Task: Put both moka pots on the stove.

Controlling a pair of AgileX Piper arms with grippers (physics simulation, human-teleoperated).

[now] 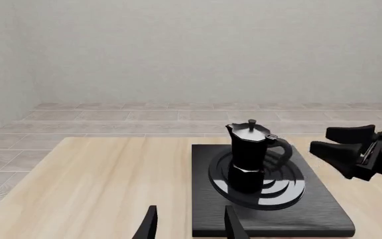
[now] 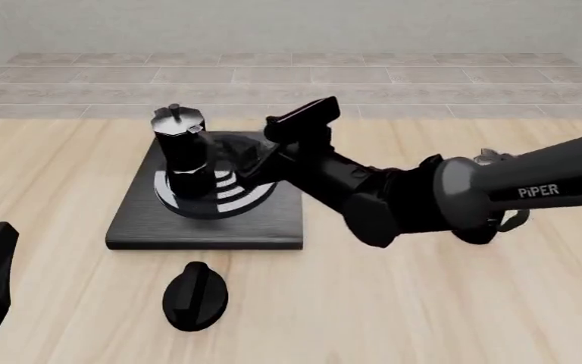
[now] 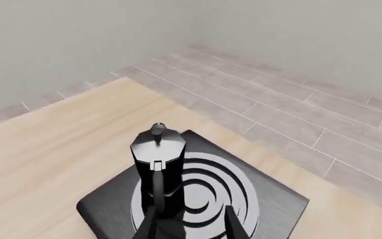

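A glossy black faceted moka pot [image 2: 184, 155] is standing upright on the flat black stove slab [image 2: 139, 224]. The right gripper [image 2: 289, 140] is hovering beside its handle, fingers spread, grasping nothing. The left gripper [image 1: 189, 225] is sitting released too.

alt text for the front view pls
One black moka pot stands upright on the stove burner, with the open right gripper just beside it. A round black knob lies on the wooden table nearer the camera.
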